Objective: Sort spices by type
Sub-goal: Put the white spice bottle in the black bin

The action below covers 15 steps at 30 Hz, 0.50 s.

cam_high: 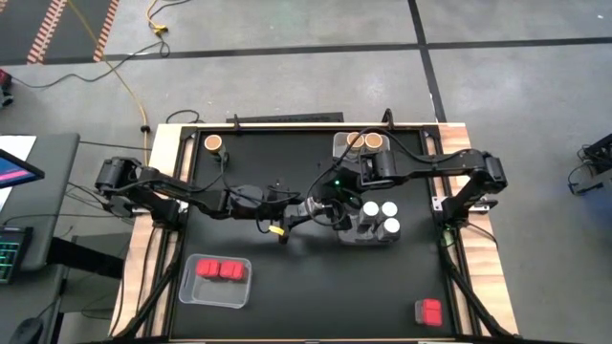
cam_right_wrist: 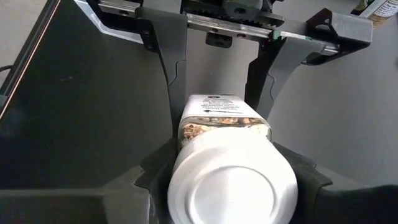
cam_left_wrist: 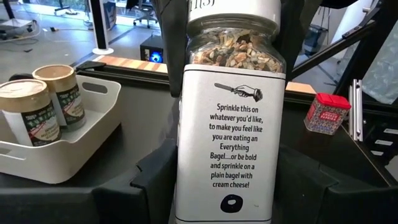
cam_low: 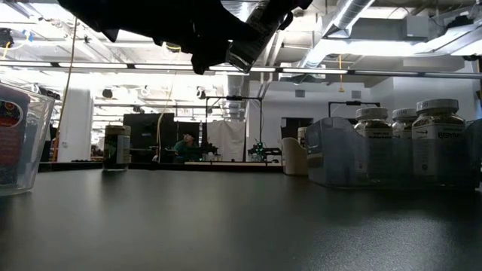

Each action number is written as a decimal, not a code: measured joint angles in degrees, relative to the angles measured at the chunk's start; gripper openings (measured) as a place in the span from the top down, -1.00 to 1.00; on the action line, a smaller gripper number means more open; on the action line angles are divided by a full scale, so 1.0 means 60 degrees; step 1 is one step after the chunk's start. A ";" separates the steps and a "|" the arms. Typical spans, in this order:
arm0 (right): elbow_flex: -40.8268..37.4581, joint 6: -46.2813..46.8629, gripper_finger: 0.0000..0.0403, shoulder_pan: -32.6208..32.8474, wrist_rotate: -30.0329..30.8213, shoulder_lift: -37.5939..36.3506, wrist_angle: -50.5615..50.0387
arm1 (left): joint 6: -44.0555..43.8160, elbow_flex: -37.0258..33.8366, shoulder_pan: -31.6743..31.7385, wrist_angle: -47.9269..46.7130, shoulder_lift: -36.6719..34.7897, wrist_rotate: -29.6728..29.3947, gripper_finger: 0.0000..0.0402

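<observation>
Both the left claw (cam_left_wrist: 224, 180) and right claw (cam_right_wrist: 230, 174) pinch the everything-bagel seasoning jar (cam_left_wrist: 230, 124), likely rigid, smooth glass, best gripped mid-body.

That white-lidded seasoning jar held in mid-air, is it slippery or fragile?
The clear, white-lidded seasoning jar, held by left gripper at its base and right gripper near its lid, looks rigid, probably breakable; its smooth label may slip.

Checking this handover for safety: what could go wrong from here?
1. The white-lidded jar hangs above the table between the left gripper and the right gripper. The right fingers hold only the jar's upper part, so the jar may slip if the left lets go.
2. The clear tray already holds three jars, and a fourth could knock them.
</observation>
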 joint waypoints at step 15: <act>-0.0014 0.0521 -0.13 -0.0286 0.0047 -0.0113 -0.1139 | 0.0000 0.0000 -0.0004 -0.0110 0.0000 -0.0454 -0.42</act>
